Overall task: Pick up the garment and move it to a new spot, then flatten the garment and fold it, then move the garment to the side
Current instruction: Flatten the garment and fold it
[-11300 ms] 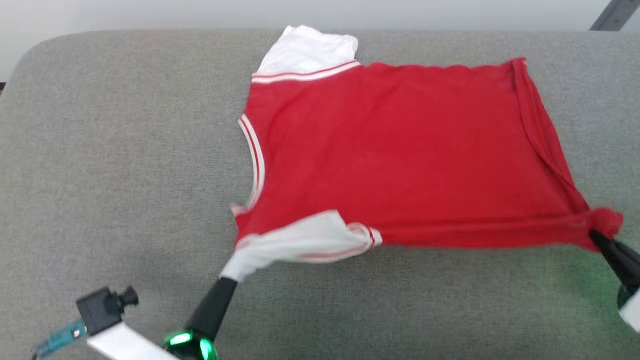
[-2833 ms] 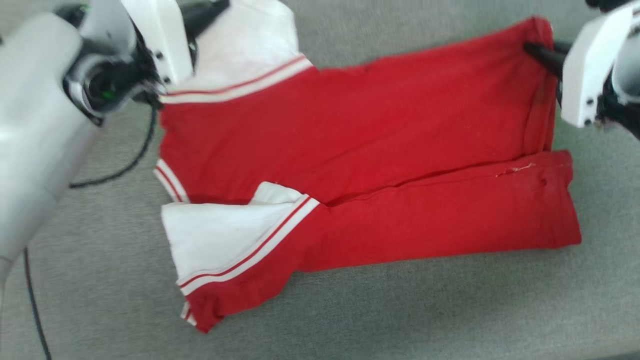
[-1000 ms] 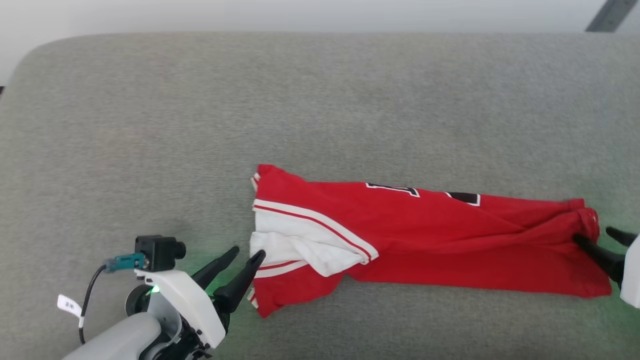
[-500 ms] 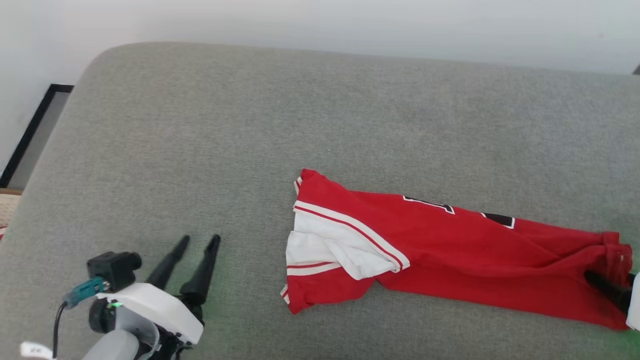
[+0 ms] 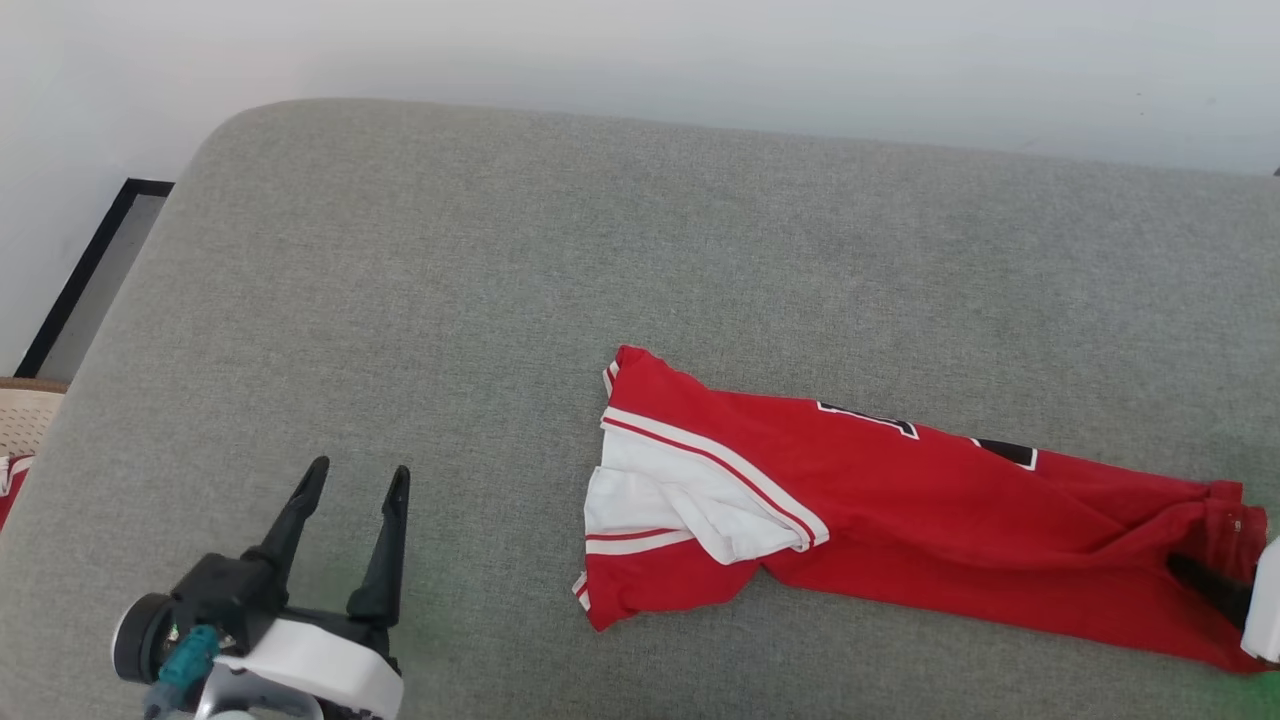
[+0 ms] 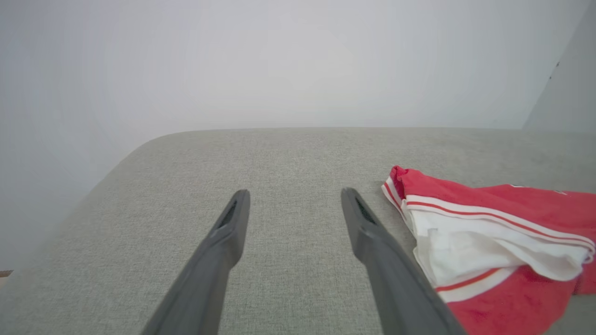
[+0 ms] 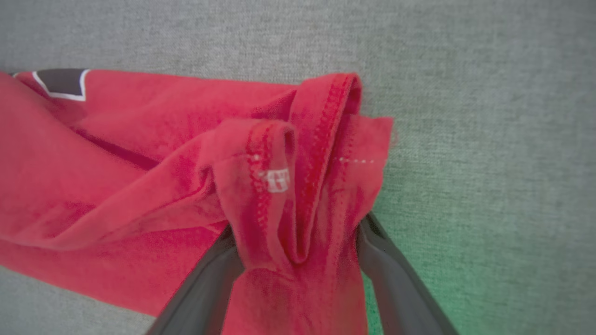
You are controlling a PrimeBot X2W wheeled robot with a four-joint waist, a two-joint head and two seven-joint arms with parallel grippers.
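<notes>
- Head view: the garment [image 5: 900,500] lies as a long, narrow, rumpled band across the lower right of the frame, on the grey surface [image 5: 620,250]. It runs from near bottom centre to the right edge.
- Its left end shows a white sleeve [image 5: 690,495] with red-striped trim, folded over the red cloth. Dark, white-edged numbers [image 5: 870,420] peek out along its upper edge.
- The left gripper [image 5: 360,468] sits at the lower left, jaws wide and holding nothing, well apart from the garment. A stretch of bare surface lies between them.
- The right gripper [image 5: 1210,588] is at the lower right edge, with one dark finger tucked into the garment's bunched right end.
- A pale wall [image 5: 640,50] fills the top of the frame. At the left edge are a black-framed panel [image 5: 90,270], a beige thing [image 5: 25,415] and a scrap of red and white too small to tell.
- Left wrist view: the left gripper [image 6: 294,192] points over bare surface [image 6: 288,153] toward the wall [image 6: 279,60]. The garment [image 6: 489,223] lies at the right, just beside the right-hand finger, sleeve end nearest.
- Right wrist view: the right gripper [image 7: 295,228] has its jaws wide. The garment [image 7: 139,163] stretches off to the left, and its crumpled hem lies between and over the fingers, hiding their tips and not pinched. A small white tag [image 7: 274,179] shows on the hem.
</notes>
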